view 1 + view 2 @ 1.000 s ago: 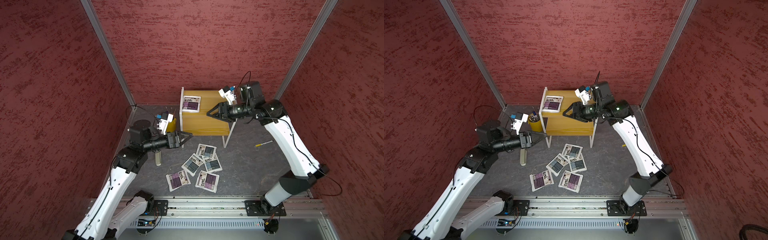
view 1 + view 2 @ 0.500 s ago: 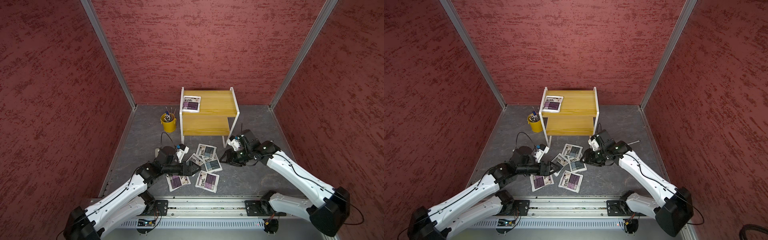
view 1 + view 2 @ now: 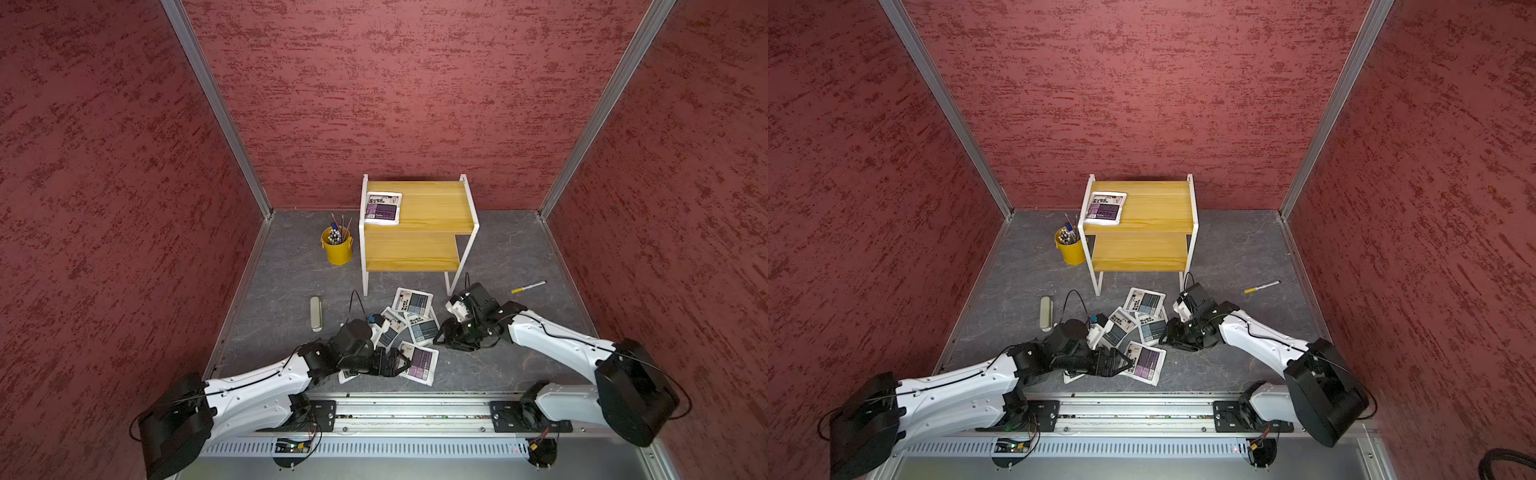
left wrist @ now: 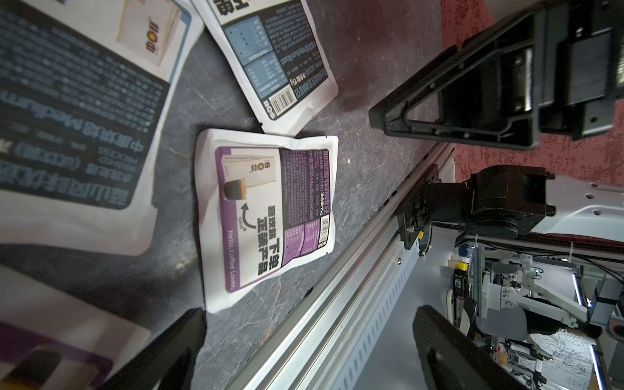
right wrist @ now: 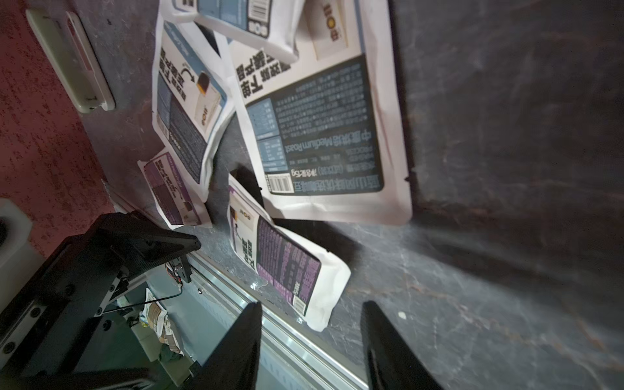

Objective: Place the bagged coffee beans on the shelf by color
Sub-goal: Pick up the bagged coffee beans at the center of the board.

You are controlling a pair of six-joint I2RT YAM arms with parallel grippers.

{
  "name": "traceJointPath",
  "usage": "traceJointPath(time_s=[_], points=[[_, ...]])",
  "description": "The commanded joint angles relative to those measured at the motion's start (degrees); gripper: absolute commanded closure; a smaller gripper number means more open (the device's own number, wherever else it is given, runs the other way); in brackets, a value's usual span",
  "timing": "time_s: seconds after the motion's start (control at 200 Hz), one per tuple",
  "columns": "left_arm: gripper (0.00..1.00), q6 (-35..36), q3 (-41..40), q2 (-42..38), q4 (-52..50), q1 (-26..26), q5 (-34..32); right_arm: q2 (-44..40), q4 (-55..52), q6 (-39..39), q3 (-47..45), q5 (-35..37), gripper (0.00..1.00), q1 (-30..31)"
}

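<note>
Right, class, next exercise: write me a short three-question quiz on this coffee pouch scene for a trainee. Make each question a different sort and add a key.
1. Multiple choice: how many pouches lie on the shelf? A) none B) one C) three
2. True or false: the left gripper is shut on a pouch.
3. Fill in: the pouch on the top board has a ___ label block.

Key: 1 B. 2 False: its jaws stand wide apart and hold nothing. 3 Purple.
</note>
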Motion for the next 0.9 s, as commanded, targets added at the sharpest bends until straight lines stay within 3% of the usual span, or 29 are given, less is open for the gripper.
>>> traceJointPath(time_s=[0.0, 0.401, 0.897], points=[[0.0, -0.9, 0.2, 2.8, 4.9, -0.8, 1.4, 2.1, 7.5, 1.3, -1.3, -1.5, 0.48, 0.5], [0.0, -1.4, 1.0, 5.0, 3.3, -2.3, 5.5, 7.1, 12.5, 1.5, -2.6, -2.8, 0.48, 0.6], [0.0, -2.8, 0.2, 14.2, 12.2, -3.4, 9.2, 11.0, 16.0, 1.8, -4.2, -5.0, 0.48, 0.9]])
